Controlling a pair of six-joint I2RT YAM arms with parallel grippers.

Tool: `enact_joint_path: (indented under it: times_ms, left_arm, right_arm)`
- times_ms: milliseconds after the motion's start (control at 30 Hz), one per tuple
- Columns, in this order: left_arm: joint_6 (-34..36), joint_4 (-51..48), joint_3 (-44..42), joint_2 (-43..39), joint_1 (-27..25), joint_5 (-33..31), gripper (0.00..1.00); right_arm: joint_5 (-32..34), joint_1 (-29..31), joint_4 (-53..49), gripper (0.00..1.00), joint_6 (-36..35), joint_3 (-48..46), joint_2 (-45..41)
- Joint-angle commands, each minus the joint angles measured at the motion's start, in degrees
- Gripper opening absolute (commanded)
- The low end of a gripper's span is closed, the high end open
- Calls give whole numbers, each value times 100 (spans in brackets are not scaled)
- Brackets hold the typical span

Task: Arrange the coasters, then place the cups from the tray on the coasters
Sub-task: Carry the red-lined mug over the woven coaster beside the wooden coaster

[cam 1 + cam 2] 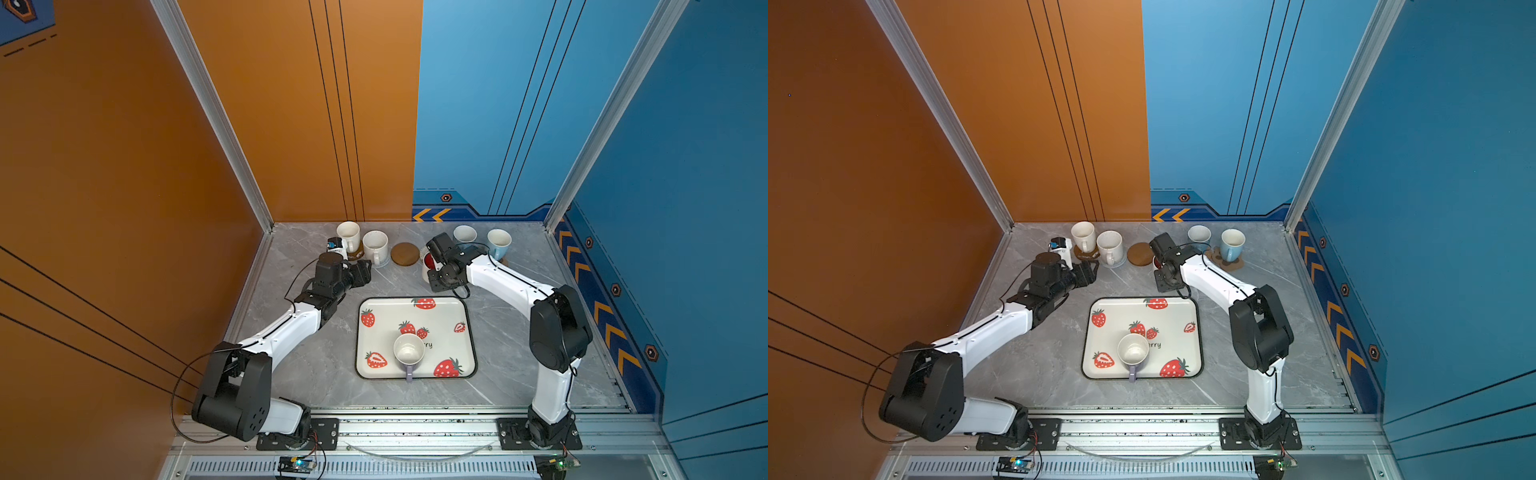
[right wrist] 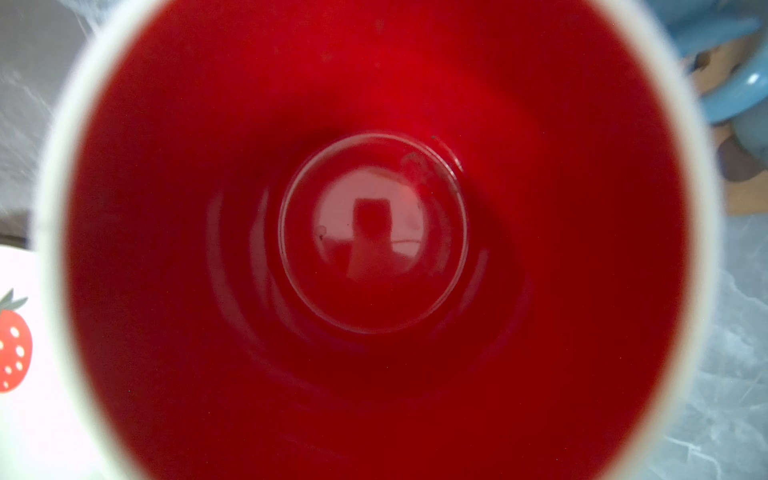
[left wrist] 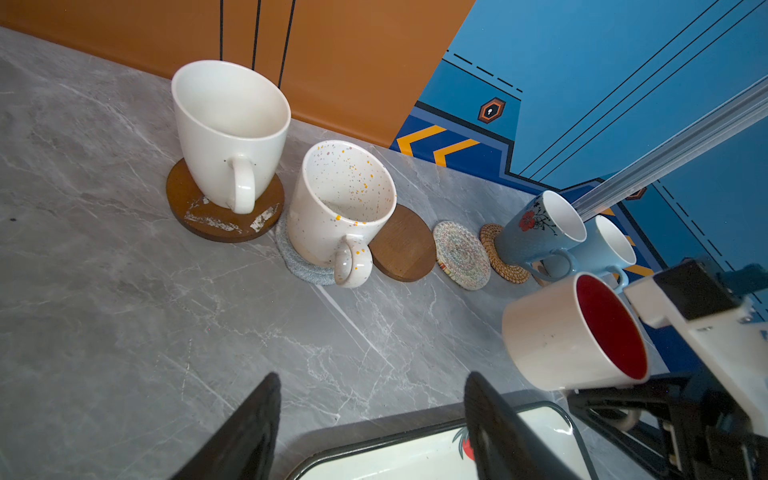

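We are looking at a grey marble-patterned tabletop (image 1: 311, 374) where the right claw (image 3: 623, 415) is pinching the handle of the white ceramic mug with the red inside (image 3: 552, 340). It is holding the mug just beyond the far edge of the cream strawberry-printed tray with the dark rim (image 1: 390, 309). The right wrist camera is staring straight down into the mug's red bowl (image 2: 374, 232), and we cannot tell how far the mug is sitting above the tabletop. The left claw (image 1: 365, 268) is hanging spread and empty near the left end of the coaster row, its two dark fingers (image 3: 245, 432) standing well apart. On the tray, only the lavender mug (image 1: 409, 353) is standing, handle toward the near rim. Along the back wall, the plain white mug (image 3: 224, 133) is resting on a smooth brown disc coaster (image 3: 195, 212), and the speckled white mug (image 3: 332, 212) is sitting on the grey woven spiral coaster (image 3: 299, 266). Next to them the second brown disc (image 3: 405, 249) and the cream woven spiral coaster (image 3: 461, 255) are lying bare. The light blue mug with a red flower (image 3: 528, 237) is standing on the tan rattan round (image 3: 498, 253). The other light blue mug (image 1: 1231, 243) is occupying the tan paw-print coaster (image 1: 1235, 264).
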Motion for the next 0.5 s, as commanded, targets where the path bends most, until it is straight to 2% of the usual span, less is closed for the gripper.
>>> enact_joint_path:
  times_ms: [0, 467]
  left_arm:
    - [-9, 115, 81, 76, 96, 93, 71]
    - [-80, 168, 95, 256, 267, 273, 71]
  right_arm:
    - [-45, -75, 67, 0, -169, 403, 86]
    - [-132, -450, 75, 0, -274, 1237, 820]
